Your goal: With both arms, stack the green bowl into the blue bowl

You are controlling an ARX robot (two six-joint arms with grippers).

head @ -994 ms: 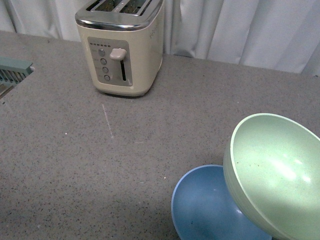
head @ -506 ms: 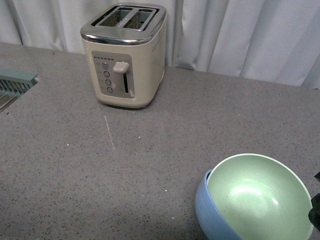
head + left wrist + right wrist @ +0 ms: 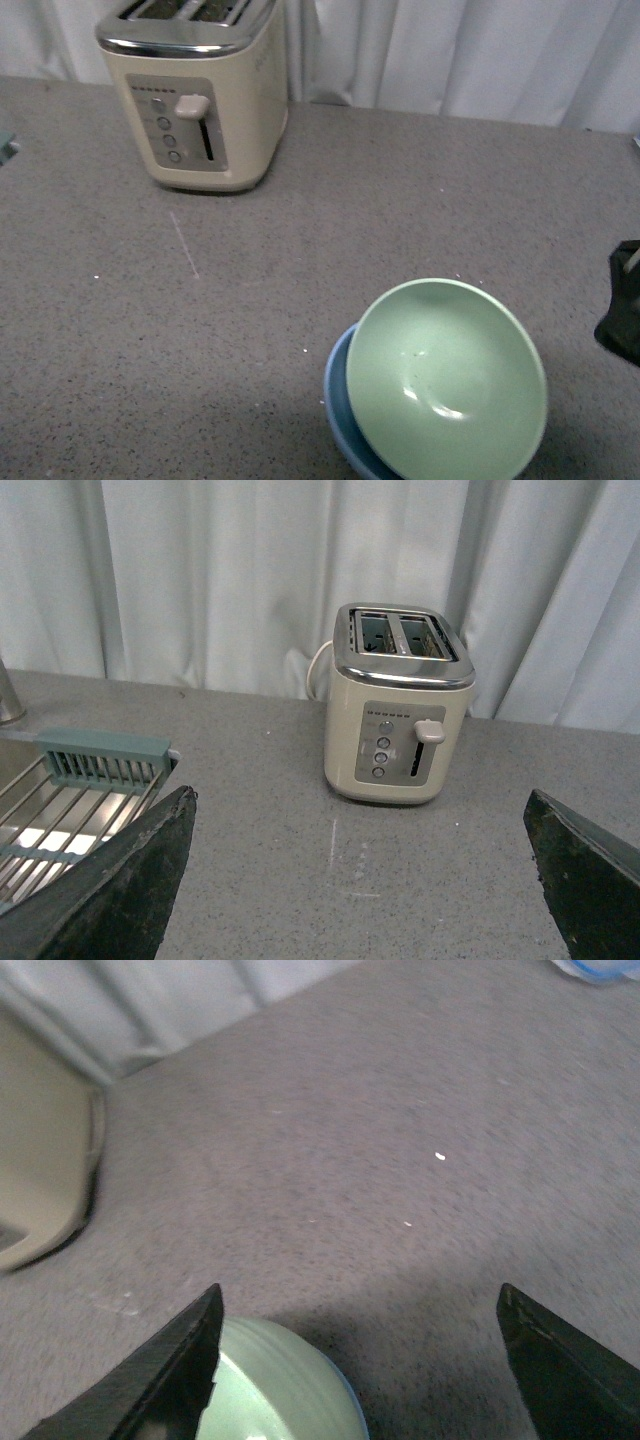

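The pale green bowl [image 3: 445,380] rests tilted inside the blue bowl [image 3: 335,400], of which only a sliver of the left rim shows, at the near right of the counter. A black part of my right arm [image 3: 622,315] shows at the right edge, apart from the bowls. In the right wrist view my right gripper [image 3: 365,1360] is open, its fingers [image 3: 170,1380] wide, with the green bowl [image 3: 280,1390] and a thin blue rim [image 3: 352,1405] just beside one finger, untouched. My left gripper [image 3: 365,880] is open over bare counter, facing the toaster.
A cream toaster [image 3: 195,95] [image 3: 400,705] stands at the back left before white curtains. The left wrist view shows a sink with a wire rack [image 3: 60,810] and a teal grille. A blue-rimmed object [image 3: 600,970] lies at a far corner of the right wrist view.
The green bowl went from hanging tilted over the blue bowl to resting inside it. The front view shifted, so the toaster sits further left. My right arm now shows at the right edge.
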